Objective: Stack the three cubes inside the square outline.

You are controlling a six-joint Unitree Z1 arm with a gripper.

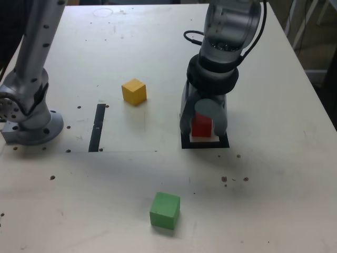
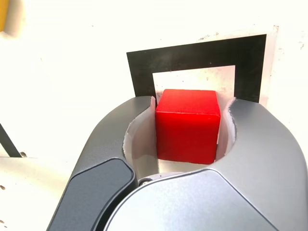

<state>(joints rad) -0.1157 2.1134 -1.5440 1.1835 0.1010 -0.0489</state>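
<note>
gripper [image 2: 188, 126] jaws sat slightly apart around red cube [image 2: 187, 126] inside square outline [image 2: 144, 67]; only exterior view showed green cube [image 1: 165, 210]; no writing legible.

A lab: robot arm [image 1: 226, 42] bolted to a scuffed white table [image 1: 274, 174].

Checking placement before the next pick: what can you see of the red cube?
The red cube is a small matte block with plain faces and crisp edges, upright and square to the square outline, sitting on its pale centre. The gripper straddles it, a jaw close on each side; slim gaps show in the wrist view, so contact is unclear. Nothing is stacked on it.
</note>
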